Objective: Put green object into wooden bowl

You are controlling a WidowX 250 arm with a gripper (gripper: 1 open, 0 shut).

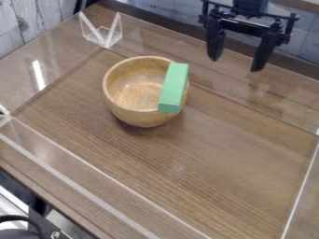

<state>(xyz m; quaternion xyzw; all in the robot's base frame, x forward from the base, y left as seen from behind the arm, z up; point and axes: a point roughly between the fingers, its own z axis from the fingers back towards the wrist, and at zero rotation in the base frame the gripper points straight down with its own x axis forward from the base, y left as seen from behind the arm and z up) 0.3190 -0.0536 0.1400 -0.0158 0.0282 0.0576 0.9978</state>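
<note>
The wooden bowl stands left of centre on the wooden table, round and light tan. The green object, a flat bright green block, leans on edge against the bowl's right rim, its lower end resting inside the bowl. My gripper hangs at the back right, pointing down, well above and to the right of the block. Its two dark fingers stand wide apart, open, with nothing between them.
Low clear plastic walls ring the tabletop. A small clear plastic stand sits at the back left corner. Bare wood fills the front and right of the table.
</note>
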